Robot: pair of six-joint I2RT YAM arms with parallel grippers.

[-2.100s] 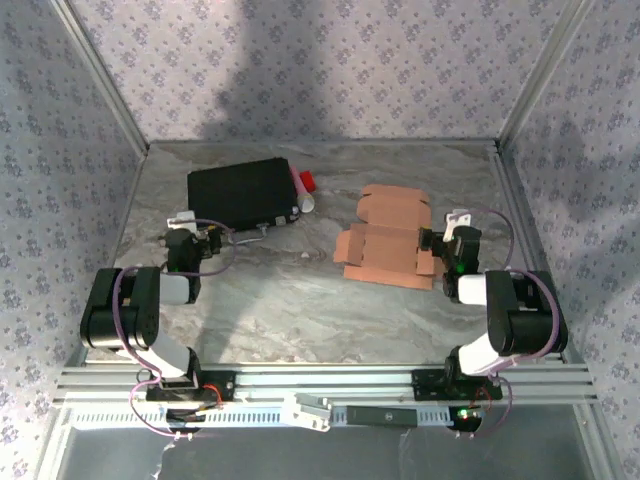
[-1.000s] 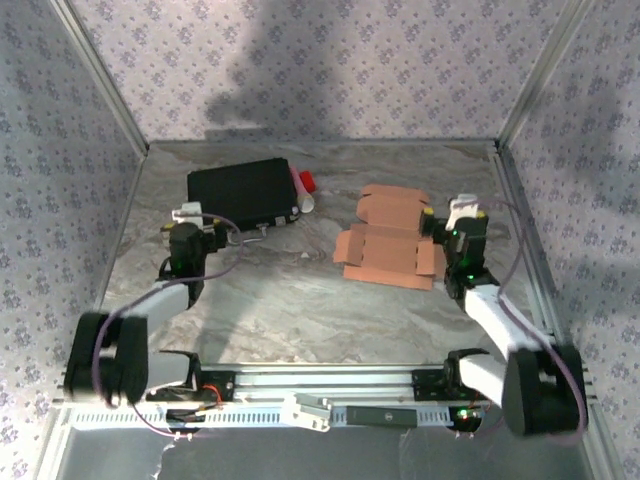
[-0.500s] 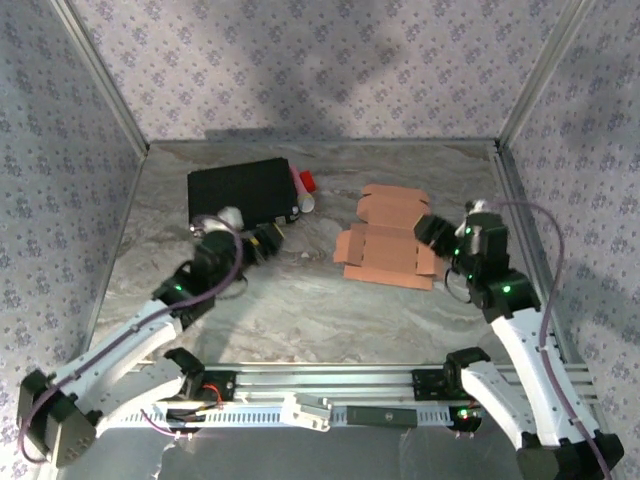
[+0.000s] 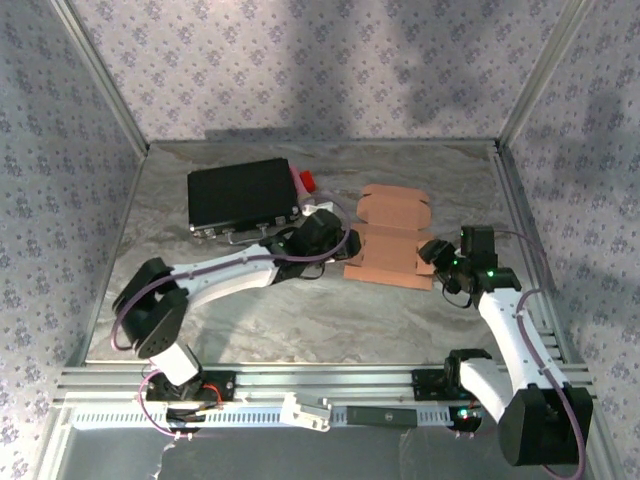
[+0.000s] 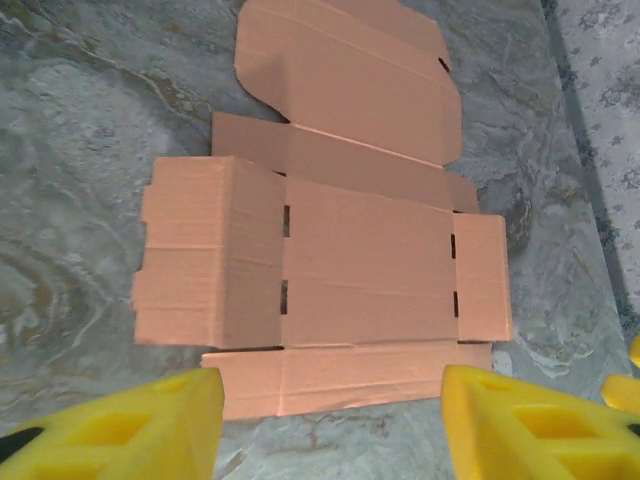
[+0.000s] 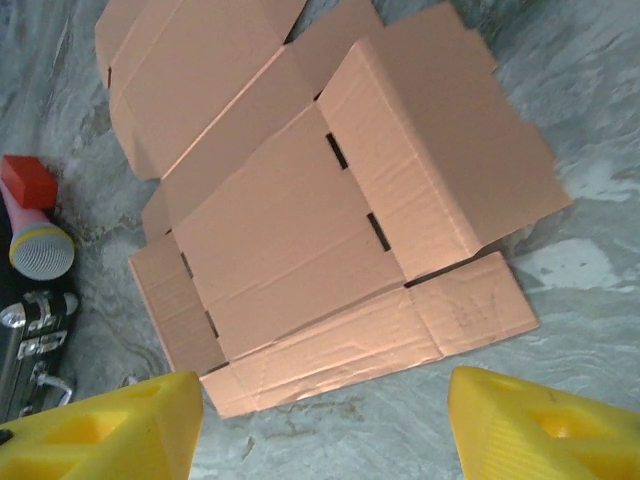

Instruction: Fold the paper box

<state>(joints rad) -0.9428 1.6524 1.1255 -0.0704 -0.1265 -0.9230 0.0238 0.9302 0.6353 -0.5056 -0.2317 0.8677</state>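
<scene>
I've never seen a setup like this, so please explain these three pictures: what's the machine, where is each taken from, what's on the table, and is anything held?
Two robot arms are bolted at the near edge of a marble-patterned table. One picture looks down from above; the other two come from a camera on each wrist, where the yellow wedges are that arm's fingers. A flat salmon cardboard sheet, the unfolded paper box, lies flanked by the left gripper and right gripper. A black case lies further left. Both grippers are open, holding nothing.
</scene>
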